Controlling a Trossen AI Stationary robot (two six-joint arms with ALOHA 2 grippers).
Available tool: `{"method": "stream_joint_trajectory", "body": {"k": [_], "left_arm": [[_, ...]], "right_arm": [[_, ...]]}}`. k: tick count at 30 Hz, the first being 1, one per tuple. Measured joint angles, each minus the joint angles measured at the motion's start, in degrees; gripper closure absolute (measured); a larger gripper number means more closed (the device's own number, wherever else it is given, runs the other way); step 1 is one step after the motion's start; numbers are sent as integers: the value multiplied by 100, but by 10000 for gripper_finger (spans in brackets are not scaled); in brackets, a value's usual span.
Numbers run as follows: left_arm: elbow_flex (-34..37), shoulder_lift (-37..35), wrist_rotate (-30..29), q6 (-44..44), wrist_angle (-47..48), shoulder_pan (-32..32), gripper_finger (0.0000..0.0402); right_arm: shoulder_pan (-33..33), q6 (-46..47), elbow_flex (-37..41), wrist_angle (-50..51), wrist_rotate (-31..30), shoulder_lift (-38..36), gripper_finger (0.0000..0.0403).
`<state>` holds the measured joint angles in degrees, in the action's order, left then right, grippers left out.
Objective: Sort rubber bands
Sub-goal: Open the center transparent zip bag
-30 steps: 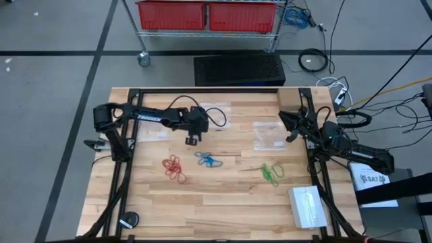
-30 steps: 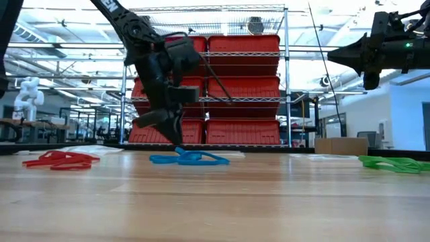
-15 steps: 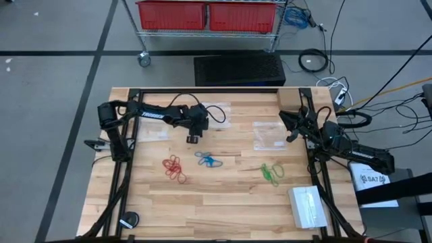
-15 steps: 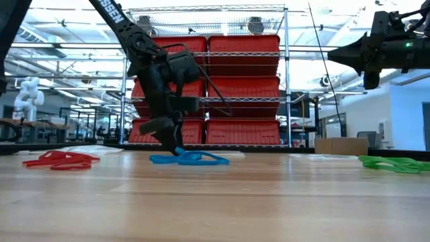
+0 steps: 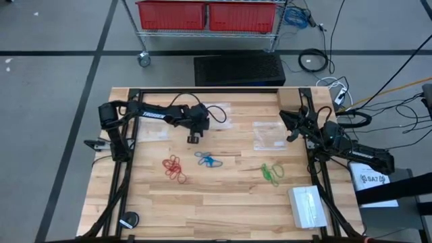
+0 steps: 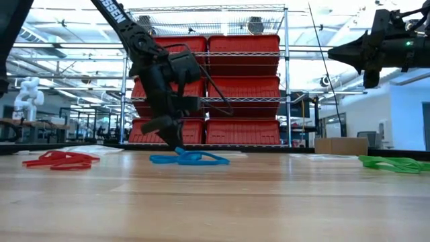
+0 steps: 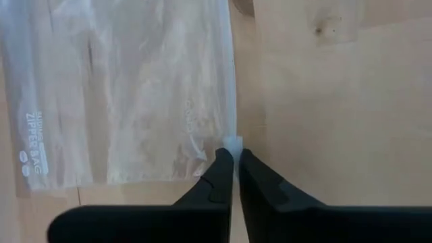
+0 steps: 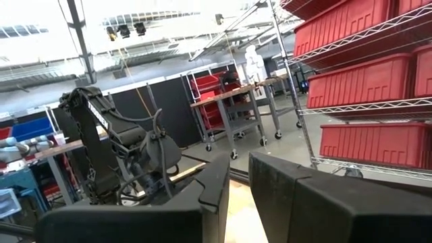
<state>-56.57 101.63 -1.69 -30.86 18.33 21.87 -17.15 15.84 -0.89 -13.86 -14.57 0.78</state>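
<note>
Seen from above: a light wooden table (image 5: 223, 202) framed by two dark robot arms. Left gripper (image 5: 193, 138) lowered at the near corner of a clear rectangular zip bag (image 7: 121, 94), fingers (image 7: 217, 177) pinched together on that corner's edge. Right gripper (image 5: 291, 138) raised at the table's right side beside a second clear plastic bag (image 5: 268, 135), holding nothing visible; slightly open. Spread in a row across the table's middle, well apart: red rubber band cluster (image 5: 174, 167), blue rubber band cluster (image 5: 207, 160), green rubber band cluster (image 5: 272, 173), all untouched.
</note>
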Motion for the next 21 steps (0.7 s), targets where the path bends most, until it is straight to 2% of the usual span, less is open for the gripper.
{"method": "stream_joint_trajectory", "body": {"k": [12, 17, 21], "left_arm": [[-497, -658, 438, 370, 214, -24, 399], [-583, -832, 614, 653, 224, -24, 399], [-664, -878, 639, 677, 190, -26, 399]], "right_arm": [[0, -92, -46, -292, 723, 193, 351], [2, -333, -330, -321, 862, 731, 351], [6, -521, -664, -347, 1027, 1441, 351]]}}
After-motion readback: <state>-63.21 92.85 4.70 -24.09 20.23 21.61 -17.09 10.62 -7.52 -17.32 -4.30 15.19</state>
